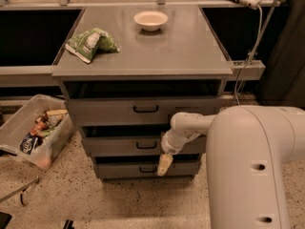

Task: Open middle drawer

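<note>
The grey cabinet has three drawer fronts stacked under its flat top. The middle drawer [119,146] is the second one, with a small black bar handle [146,145]. My gripper [165,164] hangs at the end of the white arm, just right of that handle and a little below it, in front of the gap between the middle and lowest drawer fronts. Its cream fingers point down. The top drawer [143,109] and the lowest drawer [128,169] show their own black handles.
A white bowl [150,20] and a green snack bag [91,43] lie on the cabinet top [190,51]. A clear bin of packets [33,130] sits on the floor at the left. My large white arm body [252,166] fills the lower right. A cable [248,56] hangs at the right.
</note>
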Tool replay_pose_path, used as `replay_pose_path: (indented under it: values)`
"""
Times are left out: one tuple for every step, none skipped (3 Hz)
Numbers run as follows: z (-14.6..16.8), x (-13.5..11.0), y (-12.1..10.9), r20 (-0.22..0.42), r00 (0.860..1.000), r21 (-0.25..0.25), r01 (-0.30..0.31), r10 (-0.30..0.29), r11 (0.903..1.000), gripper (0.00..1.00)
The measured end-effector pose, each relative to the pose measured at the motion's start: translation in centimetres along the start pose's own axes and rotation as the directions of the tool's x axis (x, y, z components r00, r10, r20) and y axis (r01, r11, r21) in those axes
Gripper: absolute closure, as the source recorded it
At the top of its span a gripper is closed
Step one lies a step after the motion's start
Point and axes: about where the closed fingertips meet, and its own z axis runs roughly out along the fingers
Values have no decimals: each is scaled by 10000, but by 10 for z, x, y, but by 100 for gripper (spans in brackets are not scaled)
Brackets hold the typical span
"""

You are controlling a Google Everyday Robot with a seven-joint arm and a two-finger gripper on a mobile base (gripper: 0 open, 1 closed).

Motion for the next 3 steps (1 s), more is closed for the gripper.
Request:
replay_pose_path:
  values:
    - [-3, -1, 6, 254, 9994, -465, -237, 249, 9986, 0]
    - [-3, -1, 6, 254, 9994, -465, -237, 249, 9986, 0]
    - [-3, -2, 8, 306, 9992, -615, -231, 250, 9978, 0]
